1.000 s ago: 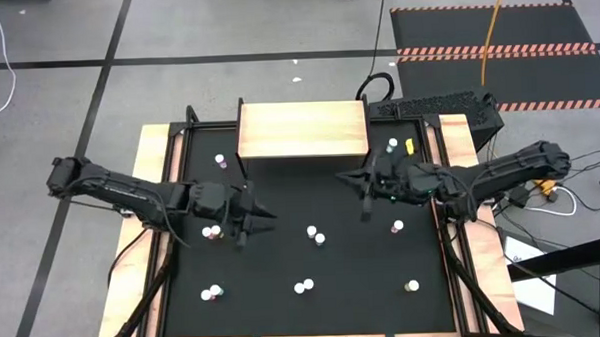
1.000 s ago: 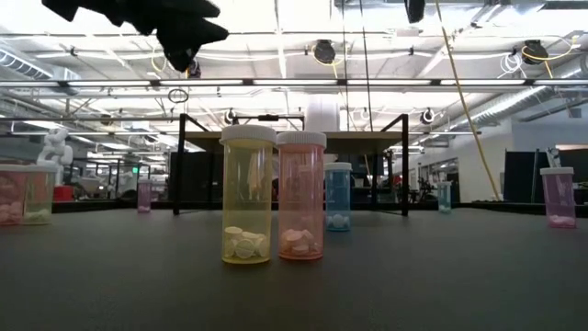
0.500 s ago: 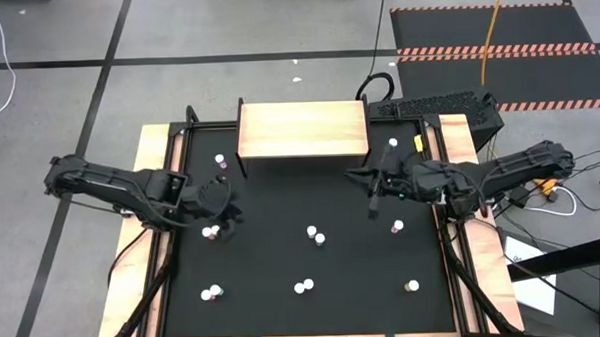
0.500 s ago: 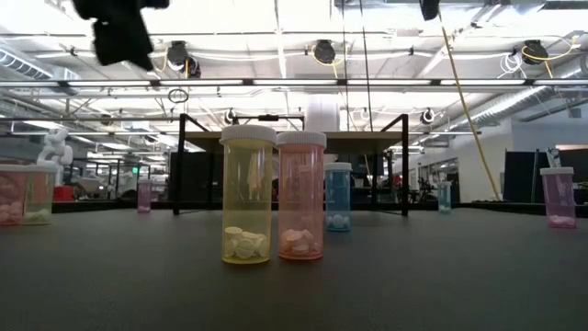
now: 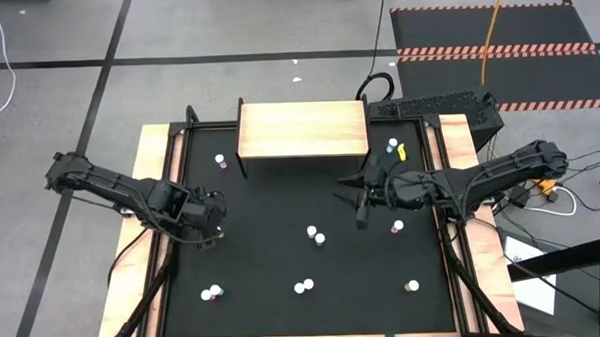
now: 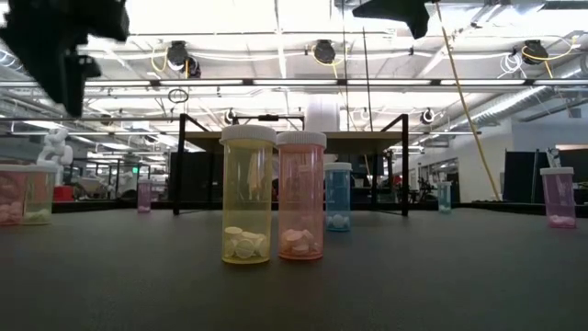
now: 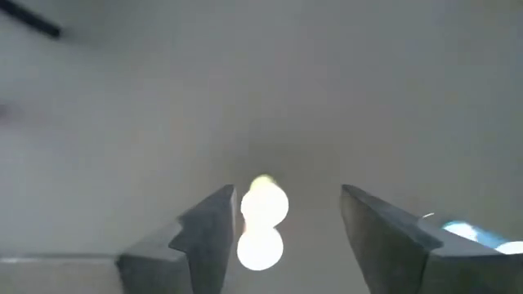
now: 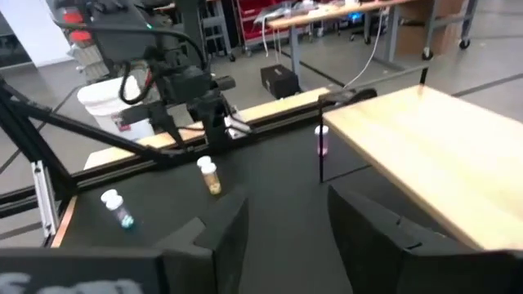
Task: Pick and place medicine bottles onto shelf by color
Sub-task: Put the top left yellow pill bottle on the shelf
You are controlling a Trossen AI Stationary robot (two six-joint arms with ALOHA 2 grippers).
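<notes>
High view: the shelf [image 5: 302, 128] stands at the table's [image 5: 274, 289] far edge, nothing on it. Bottles [image 5: 315, 236] lie scattered over the black mat. The left gripper [image 5: 210, 224] hangs over the pair at the left; the right gripper [image 5: 361, 208] is right of centre, holding nothing.

Low view: a yellow bottle [image 6: 248, 195] and a pink bottle [image 6: 301, 196] stand upright, touching, in front of the shelf.

Left wrist view: the left gripper [image 7: 282, 233] is open, its fingers [image 7: 204, 237] on either side of two white caps [image 7: 261, 222], not touching.

Right wrist view: the right gripper [image 8: 286, 229] is open and empty, with the shelf beside it.
</notes>
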